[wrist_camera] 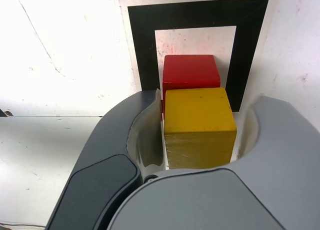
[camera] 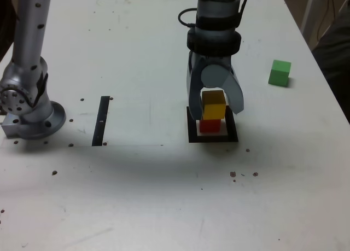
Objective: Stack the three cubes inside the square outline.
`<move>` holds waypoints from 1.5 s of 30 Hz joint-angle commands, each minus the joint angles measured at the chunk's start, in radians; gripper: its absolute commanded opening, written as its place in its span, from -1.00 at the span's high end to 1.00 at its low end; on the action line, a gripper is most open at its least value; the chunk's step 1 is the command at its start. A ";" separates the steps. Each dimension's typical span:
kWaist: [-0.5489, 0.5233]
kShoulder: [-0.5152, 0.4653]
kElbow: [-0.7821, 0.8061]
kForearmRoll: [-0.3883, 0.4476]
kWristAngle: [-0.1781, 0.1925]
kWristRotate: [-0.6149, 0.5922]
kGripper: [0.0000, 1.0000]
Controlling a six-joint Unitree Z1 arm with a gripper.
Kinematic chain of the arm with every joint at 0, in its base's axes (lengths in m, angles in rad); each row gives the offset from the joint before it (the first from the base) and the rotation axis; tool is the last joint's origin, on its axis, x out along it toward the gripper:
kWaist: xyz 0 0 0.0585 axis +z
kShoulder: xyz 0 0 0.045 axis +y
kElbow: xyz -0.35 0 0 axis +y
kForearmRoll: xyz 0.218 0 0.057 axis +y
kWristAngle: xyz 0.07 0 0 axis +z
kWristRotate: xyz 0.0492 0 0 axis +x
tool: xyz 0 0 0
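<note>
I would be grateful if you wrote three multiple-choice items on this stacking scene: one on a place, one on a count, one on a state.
1. Where is the green cube?
A. Inside the square outline
B. On the table, apart from the outline, toward the exterior view's right
C. On the yellow cube

2. How many cubes are stacked in the square outline?
A. One
B. Two
C. Three

3. How does the yellow cube sit?
A. On the red cube, between the jaws
B. Alone on the bare table
C. Under the red cube

Answers:
1 B, it stands alone on the white table.
2 B, only yellow on red.
3 A, both views show yellow above red with a jaw on either side.
</note>
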 commanded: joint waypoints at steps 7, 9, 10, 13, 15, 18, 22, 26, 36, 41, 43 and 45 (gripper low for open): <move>0.006 -0.013 0.006 -0.004 0.014 0.003 -0.99; 0.012 -0.025 0.010 -0.002 0.032 0.003 -0.99; 0.017 -0.034 0.014 0.001 0.046 0.003 -0.99; 0.026 -0.055 0.020 0.011 0.083 0.003 -0.99; 0.030 -0.069 0.021 0.023 0.108 0.003 -0.99; 0.038 -0.082 0.014 0.043 0.140 0.006 -0.99; 0.061 -0.081 -0.019 0.068 0.162 0.032 -1.00; 0.086 -0.054 -0.087 0.102 0.172 0.076 -1.00; 0.163 0.105 -0.336 0.192 0.180 0.202 -0.99; 0.192 0.206 -0.511 0.252 0.192 0.253 -1.00; 0.199 0.247 -0.580 0.277 0.196 0.270 -1.00; 0.205 0.286 -0.643 0.294 0.199 0.284 -1.00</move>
